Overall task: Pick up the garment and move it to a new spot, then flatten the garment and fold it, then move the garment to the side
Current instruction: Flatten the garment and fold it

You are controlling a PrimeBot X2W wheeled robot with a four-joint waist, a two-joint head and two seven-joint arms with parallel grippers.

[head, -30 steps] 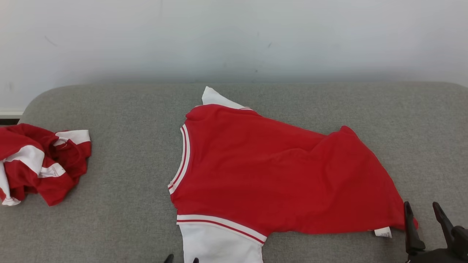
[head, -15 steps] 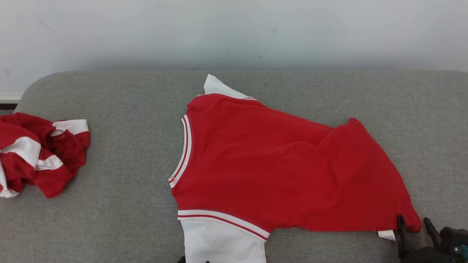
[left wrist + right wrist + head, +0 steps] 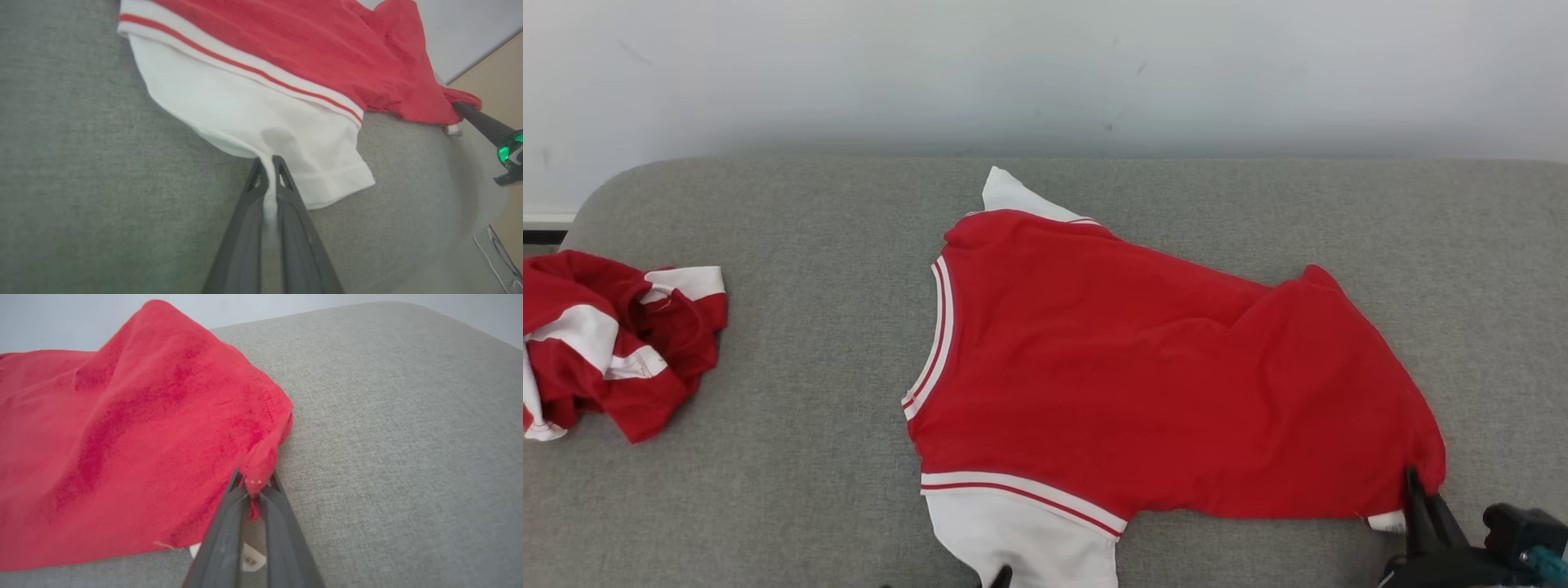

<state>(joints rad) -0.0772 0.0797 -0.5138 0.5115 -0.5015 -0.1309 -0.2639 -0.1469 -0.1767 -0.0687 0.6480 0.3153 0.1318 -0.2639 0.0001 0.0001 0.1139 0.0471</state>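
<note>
Left gripper point(image 3: 267, 162) pinches the white sleeve point(image 3: 253, 106), cloth squeezed between its closed jaws. Right gripper point(image 3: 253, 488) is clamped on the red hem corner point(image 3: 261, 457), a white label point(image 3: 252, 559) just beneath its fingers. Beyond both sets of jaws, the red shirt point(image 3: 1143, 367) lies spread on the grey cushion point(image 3: 809, 343). Well off past the left jaws sits a crumpled red-and-white garment point(image 3: 613, 351).

The garment point(image 3: 1143, 376) is soft, matt knit cloth with ribbed white bands. The tabletop point(image 3: 792, 343) is covered in coarse grey woven fabric, matt and slightly rough. The left tool point(image 3: 267, 162) and right tool point(image 3: 254, 482) look like smooth, dark, matt plastic. The wall point(image 3: 1013, 73) is pale, smooth and matt.
</note>
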